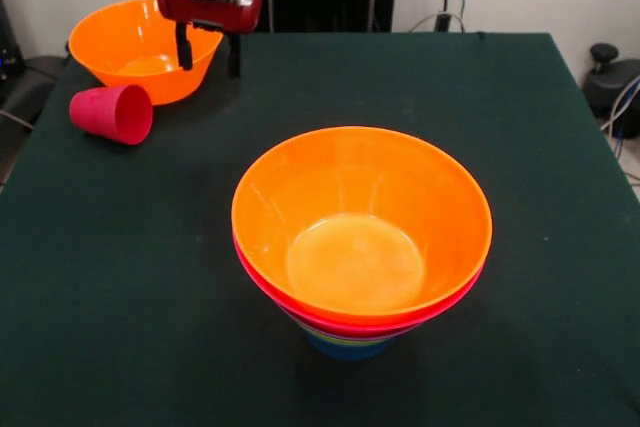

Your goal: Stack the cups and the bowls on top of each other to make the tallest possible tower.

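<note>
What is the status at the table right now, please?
Gripper open, empty, above the lone orange bowl at the far corner. Tower upright mid-table, orange bowl on top. Red cup on its side beside the lone bowl. Nothing in the way.

There is a single view, taken from across the bench [520,147] and raised, looking down at a slant over the dark top. The near edge falls below the picture and only the far right corner shows. The tower [361,237] stands close to the lens near the middle; the gripper [209,50] hangs over the far left corner.
</note>
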